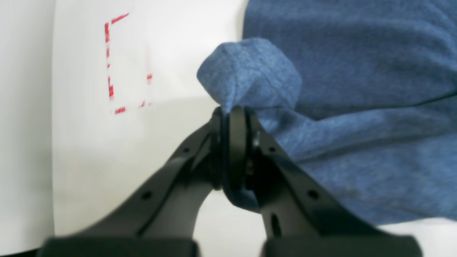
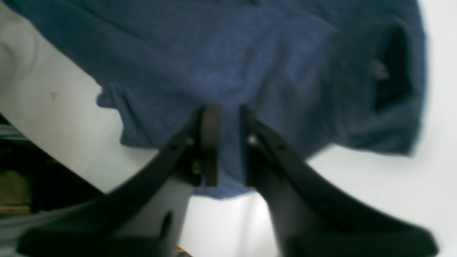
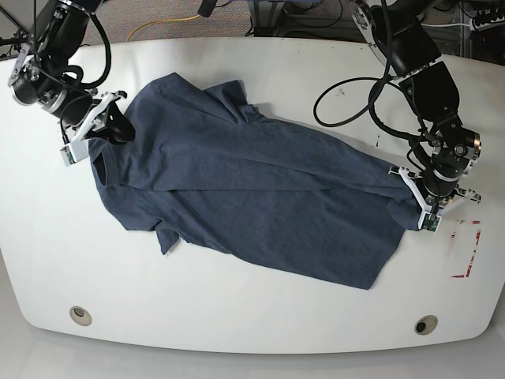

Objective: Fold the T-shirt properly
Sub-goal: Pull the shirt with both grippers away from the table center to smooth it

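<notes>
Base view: left tool [image 3: 417,207] pinches T-shirt [image 3: 245,189] hem; right tool [image 3: 116,129] parted round collar

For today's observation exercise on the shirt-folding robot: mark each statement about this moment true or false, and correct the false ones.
1. The T-shirt lies spread on the white table. True.
2. The left gripper is shut on shirt fabric. True.
3. The shirt is already folded into a neat square. False: it lies spread out and wrinkled.
4. Red dashed marks lie near the left gripper. True.
5. White lettering shows on the shirt. False: only plain blue fabric is visible.
</notes>
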You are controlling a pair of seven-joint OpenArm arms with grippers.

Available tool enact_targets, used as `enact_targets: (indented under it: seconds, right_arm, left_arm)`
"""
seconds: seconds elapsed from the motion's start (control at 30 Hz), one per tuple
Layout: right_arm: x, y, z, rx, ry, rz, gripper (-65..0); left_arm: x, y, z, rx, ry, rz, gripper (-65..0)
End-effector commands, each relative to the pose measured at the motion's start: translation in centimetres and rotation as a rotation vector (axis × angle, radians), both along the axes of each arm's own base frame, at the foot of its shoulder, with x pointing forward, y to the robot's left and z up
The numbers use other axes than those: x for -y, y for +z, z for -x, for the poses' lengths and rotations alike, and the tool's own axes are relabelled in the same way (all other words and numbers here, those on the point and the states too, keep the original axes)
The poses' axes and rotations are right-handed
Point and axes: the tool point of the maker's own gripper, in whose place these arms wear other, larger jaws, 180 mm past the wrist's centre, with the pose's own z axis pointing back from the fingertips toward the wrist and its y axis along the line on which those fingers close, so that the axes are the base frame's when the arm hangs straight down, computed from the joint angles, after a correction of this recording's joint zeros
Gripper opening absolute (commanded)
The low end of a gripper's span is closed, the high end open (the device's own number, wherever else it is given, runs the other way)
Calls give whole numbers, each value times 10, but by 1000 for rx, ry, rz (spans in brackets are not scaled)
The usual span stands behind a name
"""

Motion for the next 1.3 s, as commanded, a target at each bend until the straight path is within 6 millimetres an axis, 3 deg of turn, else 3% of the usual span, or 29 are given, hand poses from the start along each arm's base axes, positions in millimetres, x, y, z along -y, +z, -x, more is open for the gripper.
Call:
enact_targets:
  seconds: [0.0, 0.1, 0.17, 0.4, 0.7, 0.8, 0.97, 1.27]
  right_arm:
    - [3, 1, 2, 6, -15, -3, -346]
    - [-3, -9, 12, -28, -25, -29, -182]
    - [-7, -16, 19, -51, -35, -49, -144]
    - [-13, -35, 48, -121, -112, -109, -143]
    - [-8, -70, 72, -245, -199, -11, -143]
    - [-6, -69, 64, -227, -217, 3, -143]
    - [-11, -92, 70, -278, -255, -67, -143]
    - [-17, -105, 48, -273, -278, -152, -143]
  left_arm:
    - [-1, 19, -10, 64, -5, -7, -650]
    - [-3, 21, -11, 65, -8, -15, -650]
    - [-5, 23, -11, 67, -8, -25, -650]
    - [-5, 22, -11, 64, -8, -24, -650]
    - [-7, 21, -9, 64, -1, -22, -650]
    - [-8, 15, -3, 46, -2, -22, -650]
    - [-7, 12, 3, 39, -4, -28, -650]
    - [-6, 7, 10, 29, -5, -24, -650]
